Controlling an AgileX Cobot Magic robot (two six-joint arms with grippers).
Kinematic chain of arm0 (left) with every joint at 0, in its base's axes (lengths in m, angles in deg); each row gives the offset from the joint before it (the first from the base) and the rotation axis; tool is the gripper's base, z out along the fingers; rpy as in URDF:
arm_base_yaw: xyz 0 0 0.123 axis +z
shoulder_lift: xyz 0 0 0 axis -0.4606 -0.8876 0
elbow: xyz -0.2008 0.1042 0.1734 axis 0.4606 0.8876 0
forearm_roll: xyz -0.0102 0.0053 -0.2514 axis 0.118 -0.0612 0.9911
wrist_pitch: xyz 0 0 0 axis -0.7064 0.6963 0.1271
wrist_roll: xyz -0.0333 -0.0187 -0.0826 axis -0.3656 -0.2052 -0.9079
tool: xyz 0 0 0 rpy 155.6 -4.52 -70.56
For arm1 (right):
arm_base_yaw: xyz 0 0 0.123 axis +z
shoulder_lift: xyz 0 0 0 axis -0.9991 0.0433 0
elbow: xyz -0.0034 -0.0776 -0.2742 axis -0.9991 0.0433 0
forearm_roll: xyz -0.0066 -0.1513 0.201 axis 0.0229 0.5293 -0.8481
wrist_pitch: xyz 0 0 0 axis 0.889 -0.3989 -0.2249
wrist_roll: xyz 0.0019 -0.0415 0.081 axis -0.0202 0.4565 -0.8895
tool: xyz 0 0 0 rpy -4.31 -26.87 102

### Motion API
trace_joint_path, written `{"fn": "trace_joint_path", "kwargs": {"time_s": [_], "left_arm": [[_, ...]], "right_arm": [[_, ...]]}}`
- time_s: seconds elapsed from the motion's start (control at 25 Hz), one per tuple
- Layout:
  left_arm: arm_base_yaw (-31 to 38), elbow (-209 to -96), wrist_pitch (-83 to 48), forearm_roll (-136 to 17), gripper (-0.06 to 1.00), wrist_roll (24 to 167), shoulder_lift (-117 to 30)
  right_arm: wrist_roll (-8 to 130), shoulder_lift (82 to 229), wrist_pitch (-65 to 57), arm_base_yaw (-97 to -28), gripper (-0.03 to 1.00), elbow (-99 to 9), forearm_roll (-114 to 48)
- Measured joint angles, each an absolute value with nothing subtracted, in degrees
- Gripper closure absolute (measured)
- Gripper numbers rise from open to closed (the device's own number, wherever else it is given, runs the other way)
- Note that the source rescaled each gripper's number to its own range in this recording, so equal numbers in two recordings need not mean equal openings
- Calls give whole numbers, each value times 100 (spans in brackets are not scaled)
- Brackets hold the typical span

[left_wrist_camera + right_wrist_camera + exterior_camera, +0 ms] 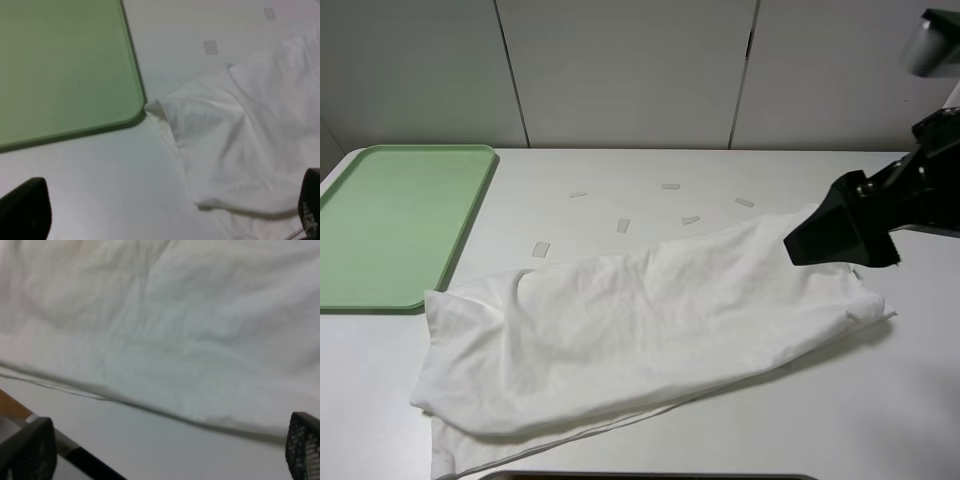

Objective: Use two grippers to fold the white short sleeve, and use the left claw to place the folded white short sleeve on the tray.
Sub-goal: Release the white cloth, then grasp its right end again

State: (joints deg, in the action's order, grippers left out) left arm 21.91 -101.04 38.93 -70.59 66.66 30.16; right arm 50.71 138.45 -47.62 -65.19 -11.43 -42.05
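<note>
Near rim of the bench [880, 400]: a dark strip [660, 477] is seen, not identifiable.

Next back, the white short sleeve [650, 320] is laid flat on the bench as a long folded band. It runs diagonally from near left to the right side. It is wrinkled, and a thin lower layer shows along the near edge. The exposed side is plain white cloth.

Left gripper [167, 210]: seen only in its own wrist view. The jaws are spread wide, with a black fingertip [22, 212] at each lower corner and nothing pinched. Bare bench and the garment's left end are framed between them.

Right gripper [166, 447]: in the high view it is held over the garment's far right end, with the arm entering from the right. In its wrist view the jaws are spread wide, with mesh-textured pads [302, 445] at the frame corners and nothing gripped. The cloth edge and bare bench are seen between them. Contact with the cloth cannot be told.

The garment's left corner lies just beside the near right corner of the tray [390, 225]; whether they touch cannot be told. The tray is pale green with a low rim, and is set flat at the far left of the bench. The garment lies wholly on the bench, outside it.

Beyond the garment, small pale tape strips [623, 225] are scattered on the bench. Any marking on them is too small to be read.

Furthest back, pale wall panels [620, 70] with dark vertical seams are seen.
</note>
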Motion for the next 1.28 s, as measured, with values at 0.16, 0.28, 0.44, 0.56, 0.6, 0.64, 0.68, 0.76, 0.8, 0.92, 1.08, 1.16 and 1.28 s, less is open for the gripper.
{"fn": "trace_joint_path", "kwargs": {"time_s": [0.16,0.28,0.44,0.56,0.6,0.64,0.68,0.76,0.8,0.92,1.08,1.16,1.28], "left_arm": [[2191,-10104,3893,-7059,-6,6666,3016],[2191,-10104,3893,-7059,-6,6666,3016],[2191,-10104,3893,-7059,-6,6666,3016],[2191,-10104,3893,-7059,-6,6666,3016],[2191,-10104,3893,-7059,-6,6666,3016],[2191,-10104,3893,-7059,-6,6666,3016],[2191,-10104,3893,-7059,-6,6666,3016],[2191,-10104,3893,-7059,-6,6666,3016],[2191,-10104,3893,-7059,-6,6666,3016],[2191,-10104,3893,-7059,-6,6666,3016],[2191,-10104,3893,-7059,-6,6666,3016],[2191,-10104,3893,-7059,-6,6666,3016],[2191,-10104,3893,-7059,-6,6665,3016]], "right_arm": [[5071,14524,-4272,-6519,-3,-1143,-4253],[5136,15366,-3793,-6737,-3,-1226,-4253],[5322,15982,-3698,-7083,-3,-1407,-4253],[5647,16493,-3699,-7500,-3,-1607,-4369],[5940,16745,-3688,-7765,-3,-1687,-4563],[6121,16852,-3688,-7890,-3,-1703,-4667],[6363,16972,-3688,-8037,-3,-1715,-4786],[6826,17206,-3688,-8317,-3,-1717,-4987],[7095,17296,-3688,-8449,-3,-1717,-5077],[7610,17599,-3683,-8780,-3,-1717,-5389],[8036,17960,-3683,-9048,-3,-1722,-5629],[8249,18110,-3683,-9097,-3,-1722,-5701],[8603,18315,-3668,-9157,-3,-1722,-5858]]}}
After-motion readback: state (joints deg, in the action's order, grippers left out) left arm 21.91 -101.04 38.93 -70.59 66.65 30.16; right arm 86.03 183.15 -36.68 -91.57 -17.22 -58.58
